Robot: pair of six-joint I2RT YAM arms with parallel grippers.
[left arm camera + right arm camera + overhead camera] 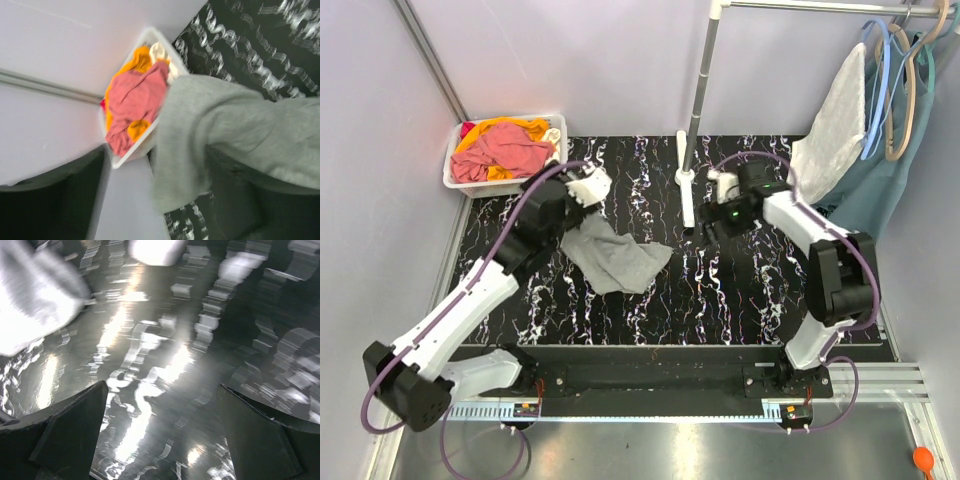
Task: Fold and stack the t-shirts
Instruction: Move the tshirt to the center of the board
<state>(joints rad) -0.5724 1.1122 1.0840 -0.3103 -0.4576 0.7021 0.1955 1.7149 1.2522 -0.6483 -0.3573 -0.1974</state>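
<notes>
Your left tool (pixel 589 188) has its jaws apart, the grey t-shirt (pixel 617 258) hanging between them — the rest trails onto the desk (pixel 720 290). Your right tool (pixel 162 386) gapes wide, well apart from it.

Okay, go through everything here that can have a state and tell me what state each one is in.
grey t-shirt: unfolded, crumpled on the table, one end raised at the left gripper.
left gripper: fingers apart, grey shirt draped across.
right gripper: open, empty.
pink-red t-shirt: bunched, unfolded.
orange t-shirt: bunched, unfolded.
basket: holding both bunched shirts.
off-white cloth: hanging.
teal garment: hanging.
</notes>
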